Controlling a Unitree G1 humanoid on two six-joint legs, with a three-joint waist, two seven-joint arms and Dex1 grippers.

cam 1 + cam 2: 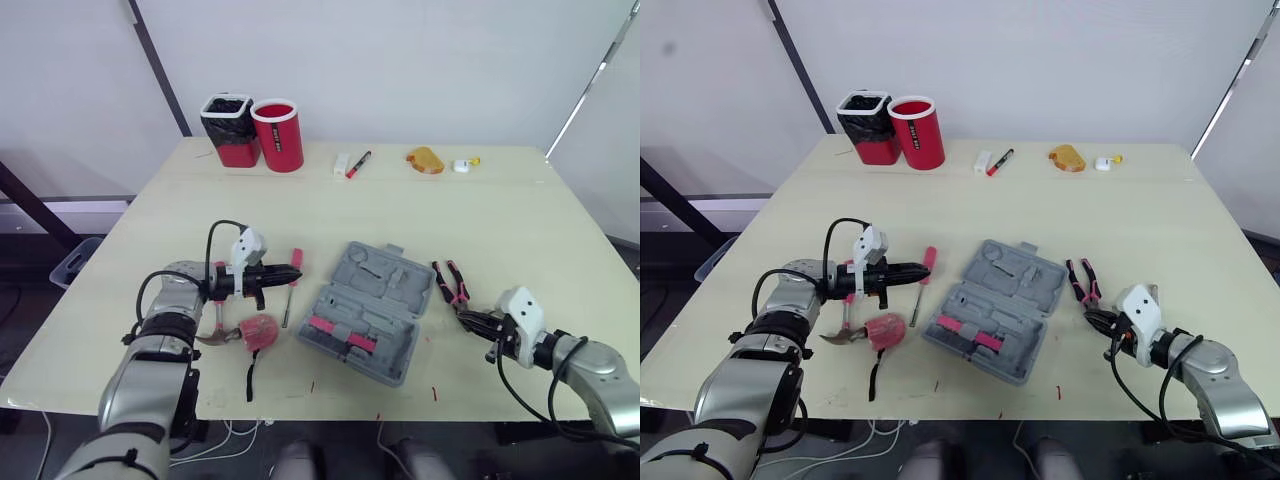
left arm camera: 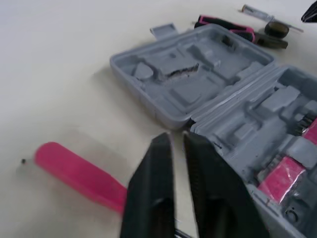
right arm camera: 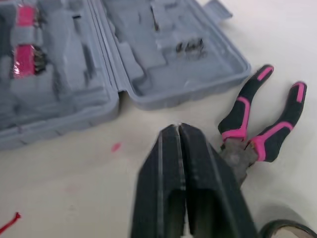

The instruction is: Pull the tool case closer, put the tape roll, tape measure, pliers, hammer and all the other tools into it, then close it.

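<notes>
An open grey case (image 1: 385, 275) lies on the middle of a pale table (image 1: 520, 215), and everything below is placed from it.

- **Far left of the case:** a hammer (image 1: 212, 336) lies flat. Just beside the hammer, on the case side, is a round pink tape measure (image 1: 258, 330).
- **Just left of the case:** the left gripper (image 1: 290, 273) hovers low, pointing toward the case. Its fingers (image 2: 153, 183) are drawn almost together with only a thin slit between them, and they hold nothing. Beneath them lies a screwdriver (image 2: 74, 173) with a pink handle.
- **Inside the case:** the moulded half nearer the robot holds small pink pieces. The other slots look empty.
- **Just right of the case:** pliers (image 1: 452, 285) with pink and black handles lie on the table.
- **Beyond the pliers:** the right gripper (image 3: 179, 128) sits close by with its tips aimed at their head. Its fingers are pressed fully together and grip nothing. A dark ring that is probably the tape roll (image 3: 290, 229) lies close by this gripper.

The case appears to be within reach already, but pulling it closer seems to be the step in hand, and no large tool has been stowed yet. Both grippers must first go to the sides of the case, fingers shut, and pull it closer. Each tool then has to be carried to a slot that fits.
</notes>
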